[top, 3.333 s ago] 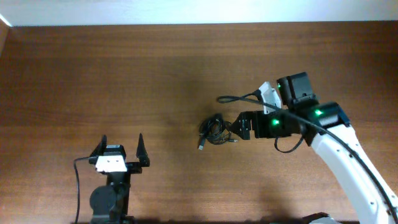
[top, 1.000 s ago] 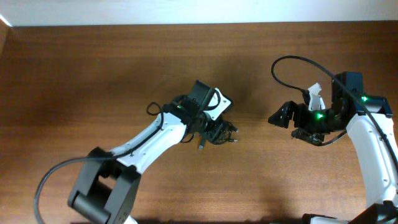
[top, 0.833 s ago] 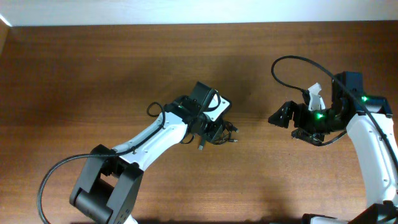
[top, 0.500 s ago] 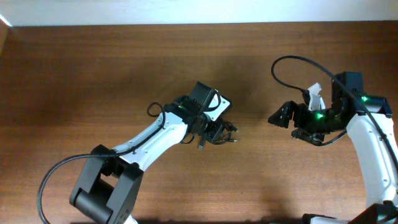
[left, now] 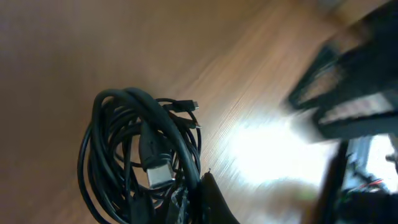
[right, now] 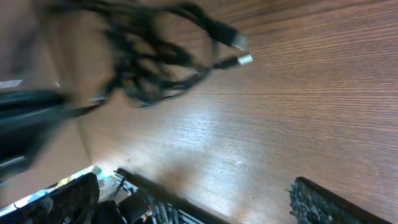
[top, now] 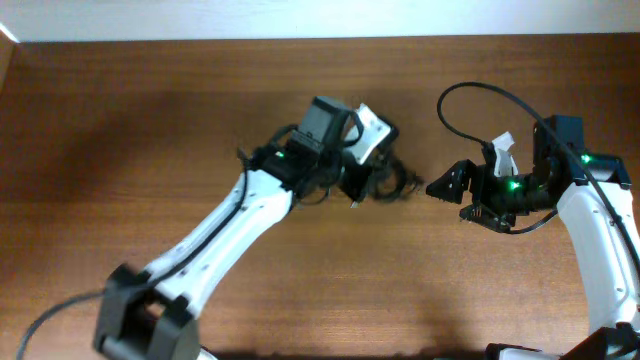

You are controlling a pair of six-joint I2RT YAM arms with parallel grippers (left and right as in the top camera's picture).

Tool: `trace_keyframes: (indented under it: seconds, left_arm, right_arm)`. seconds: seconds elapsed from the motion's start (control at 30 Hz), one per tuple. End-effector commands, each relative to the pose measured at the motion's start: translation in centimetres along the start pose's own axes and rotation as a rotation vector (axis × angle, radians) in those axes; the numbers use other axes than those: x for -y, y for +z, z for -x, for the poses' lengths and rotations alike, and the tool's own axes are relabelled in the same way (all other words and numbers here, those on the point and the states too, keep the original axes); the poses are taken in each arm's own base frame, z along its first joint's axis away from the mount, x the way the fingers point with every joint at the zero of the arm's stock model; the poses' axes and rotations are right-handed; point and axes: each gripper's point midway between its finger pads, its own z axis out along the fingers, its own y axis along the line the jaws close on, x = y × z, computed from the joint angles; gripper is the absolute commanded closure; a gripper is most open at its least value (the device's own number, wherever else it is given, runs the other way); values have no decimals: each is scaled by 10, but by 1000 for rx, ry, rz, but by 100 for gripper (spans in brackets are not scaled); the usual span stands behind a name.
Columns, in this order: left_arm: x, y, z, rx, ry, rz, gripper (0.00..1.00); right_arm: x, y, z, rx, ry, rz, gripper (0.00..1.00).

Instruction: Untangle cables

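Note:
The cables [top: 388, 182] are one dark knot of thin black cords at the table's middle. My left gripper [top: 362, 183] is shut on the knot's near edge. In the left wrist view the cables [left: 138, 163] coil in loops around a silver plug, with my dark fingertips [left: 210, 198] pinching the lower strands. My right gripper [top: 446, 184] stands open just right of the knot, with nothing between its fingers. In the right wrist view the cables [right: 149, 59] are blurred at the upper left, two silver plug ends [right: 240, 43] pointing right, well apart from my fingers [right: 320, 202].
The wooden table [top: 150, 120] stretches to a pale wall along the back edge. A thick black arm cable [top: 470, 100] loops above my right wrist. The left arm [top: 230, 240] runs diagonally from the front left.
My left gripper has shut on the cables and carried them up and to the right, close to the right gripper. The right gripper has stayed open and drawn back to the right.

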Motion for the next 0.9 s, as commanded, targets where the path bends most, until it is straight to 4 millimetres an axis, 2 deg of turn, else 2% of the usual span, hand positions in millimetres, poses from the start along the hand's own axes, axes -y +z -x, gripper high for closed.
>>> trace_keyframes:
  seconds: [0.0,0.13,0.27,0.43,0.53,0.7,0.87]
  left_arm:
    - [38,-44,39,127,53,-67,100]
    - [48,-57,45,154,5,-87,100]
    - [56,-57,44,151,4,-133,100]
    - [58,-58,44,142,-95,-157,100]
    - [73,-60,43,128,-111,-242,100]
    - [89,-65,42,118,-101,-337,100]
    - [90,-65,41,117,-100,-345,100]
  right_arm:
    - [-11,-5,3,8,-14,41,2]
    - [-21,-4,-1,-9,-15,98,2]
    - [-39,-2,-7,-39,-34,174,2]
    - [-48,1,-7,-44,-70,201,2]
    - [-52,3,-2,-26,-90,208,2]
    - [-47,12,11,27,-122,123,2]
    - [-19,20,19,75,-90,-93,2]
